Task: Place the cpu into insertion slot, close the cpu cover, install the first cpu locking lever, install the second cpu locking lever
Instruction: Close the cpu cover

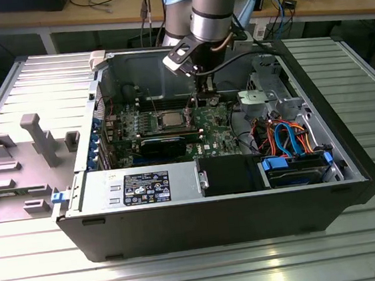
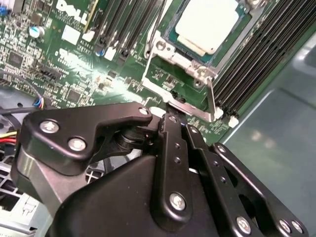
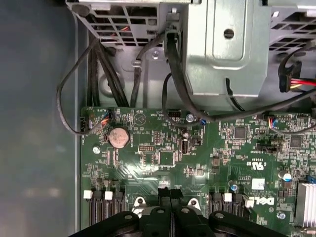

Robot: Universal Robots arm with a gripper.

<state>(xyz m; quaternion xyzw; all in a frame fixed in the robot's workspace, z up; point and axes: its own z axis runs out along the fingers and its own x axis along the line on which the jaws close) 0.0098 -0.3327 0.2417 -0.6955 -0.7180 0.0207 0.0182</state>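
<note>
Gripper (image 1: 200,97), fingers pressed together, hangs at frame centre in the exterior view; the cpu (image 1: 170,120) lies flat in the slot (image 2: 159,47), just beside it, toward lower left.

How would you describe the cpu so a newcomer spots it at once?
Look inside the open dark grey computer case at the green motherboard. Near the board's middle sits the flat silver-grey square cpu. Unlike the long black slots beside it, it is plain, pale and square.
</note>
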